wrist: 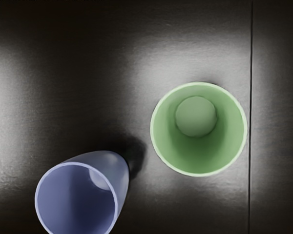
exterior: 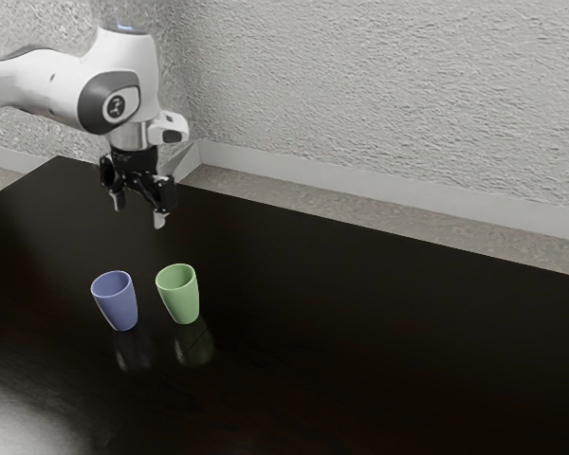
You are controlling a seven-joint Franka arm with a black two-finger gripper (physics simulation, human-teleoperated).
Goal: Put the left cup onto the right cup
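Two cups stand upright side by side on the dark table (exterior: 360,322). The blue cup (exterior: 115,300) is toward the exterior view's left and the green cup (exterior: 178,292) is just to its right, a small gap between them. My gripper (exterior: 138,211) hangs open in the air well above and behind both cups, with nothing between its fingers. Looking down from the hand, the wrist view takes in the green cup (wrist: 198,128) with its hollow inside and the blue cup (wrist: 82,193) next to it, both empty.
The glossy black tabletop reflects the cups. A pale textured wall (exterior: 389,85) rises behind the table's far edge, with a light strip of floor between them. A thin seam (wrist: 250,97) in the tabletop runs past the green cup.
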